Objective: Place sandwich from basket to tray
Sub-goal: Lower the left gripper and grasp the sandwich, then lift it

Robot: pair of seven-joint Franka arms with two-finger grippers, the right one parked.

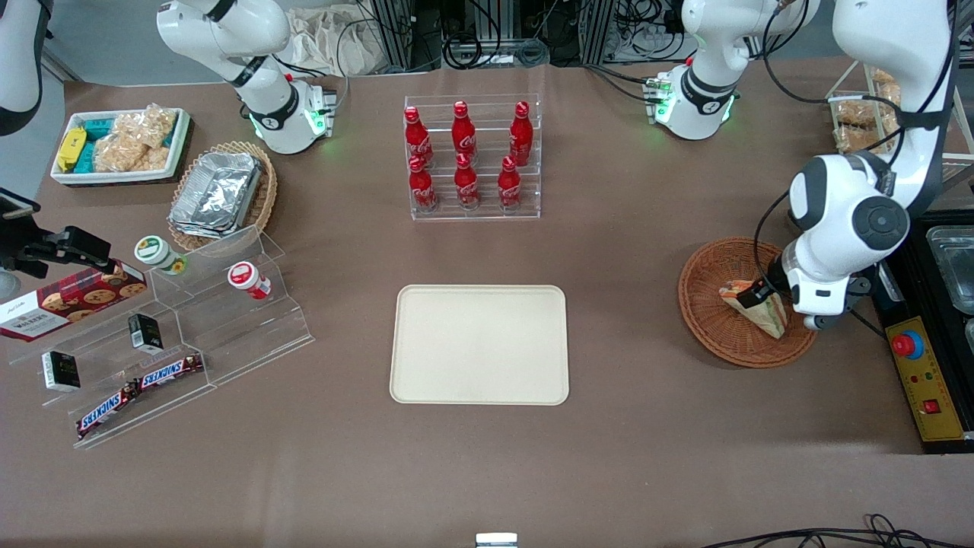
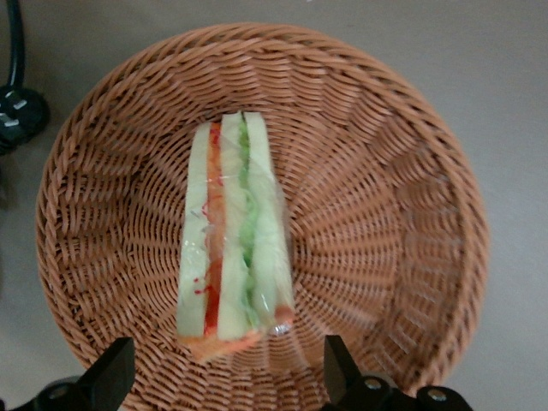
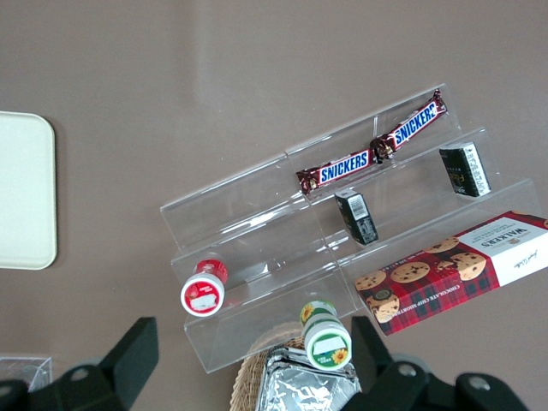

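Observation:
The sandwich [image 1: 770, 314], a clear-wrapped wedge with orange and green layers, lies in the round reddish-brown wicker basket [image 1: 708, 301] toward the working arm's end of the table. My left gripper [image 1: 759, 294] hovers just above it. In the left wrist view the gripper [image 2: 227, 372] is open, its two black fingers [image 2: 116, 372] spread wider than the sandwich [image 2: 235, 240] and not touching it; the basket [image 2: 411, 214] fills that view. The cream tray [image 1: 479, 344] lies bare at the table's middle, beside the basket, and its edge shows in the right wrist view [image 3: 26, 188].
A clear rack of red bottles [image 1: 466, 156] stands farther from the camera than the tray. An acrylic stand [image 1: 175, 335] with snack bars, a tan basket of foil trays [image 1: 221, 194] and a white snack bin [image 1: 122, 144] lie toward the parked arm's end. A control box with a red button [image 1: 907, 345] is beside the basket.

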